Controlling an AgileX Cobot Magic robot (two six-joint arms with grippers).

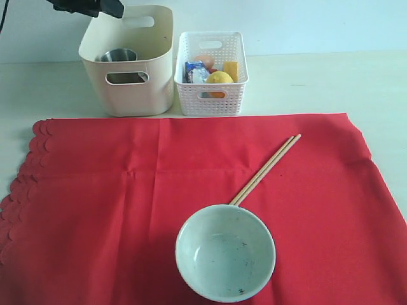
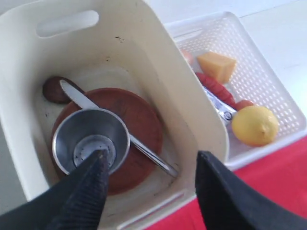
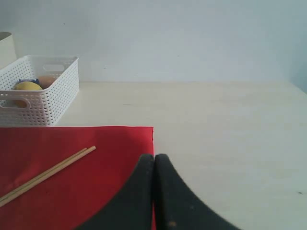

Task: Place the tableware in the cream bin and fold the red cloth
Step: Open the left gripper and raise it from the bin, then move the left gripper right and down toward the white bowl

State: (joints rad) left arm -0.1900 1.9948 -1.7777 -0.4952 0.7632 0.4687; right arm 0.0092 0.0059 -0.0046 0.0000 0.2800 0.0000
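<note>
Steel cup, brown plate, knife and spoon already lie in the cream bin beneath our left pincer, spread wide and empty, while the pale green bowl and chopsticks wait on the unfolded red cloth, our right pincer shut on nothing.

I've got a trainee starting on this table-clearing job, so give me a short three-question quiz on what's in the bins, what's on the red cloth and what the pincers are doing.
1. True or false: the steel cup stands upright on the brown plate inside the cream bin.
2. Which tableware lies on the red cloth? A) pale green bowl and chopsticks B) knife and spoon C) cup and plate
3. Which pincer has its jaws apart?
Key: 1 true. 2 A. 3 the left pincer, above the cream bin; the right pincer is shut.
</note>
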